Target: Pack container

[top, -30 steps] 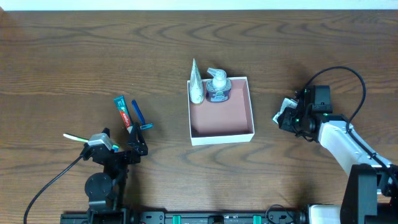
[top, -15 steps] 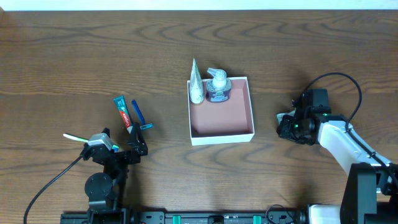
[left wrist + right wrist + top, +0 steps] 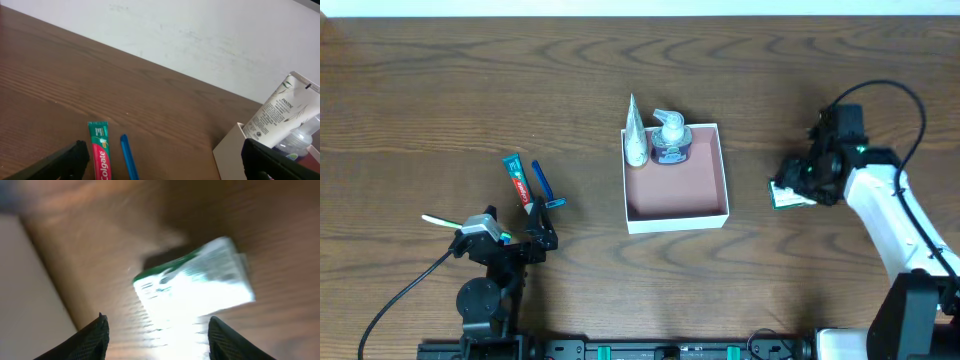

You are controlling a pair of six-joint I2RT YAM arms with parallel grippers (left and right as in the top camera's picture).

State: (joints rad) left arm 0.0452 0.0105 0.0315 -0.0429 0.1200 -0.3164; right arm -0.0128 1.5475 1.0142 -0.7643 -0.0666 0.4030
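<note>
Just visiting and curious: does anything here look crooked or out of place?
The Pantene tube leans tilted in the container's corner, its end poking past the white rim rather than lying flat.

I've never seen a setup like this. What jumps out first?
The white container with a pink inside sits mid-table, a white tube and a pump bottle at its far end. To its right, the right gripper hovers over a green-and-white packet; a toothpaste tube and blue razor lie off to the left.
</note>
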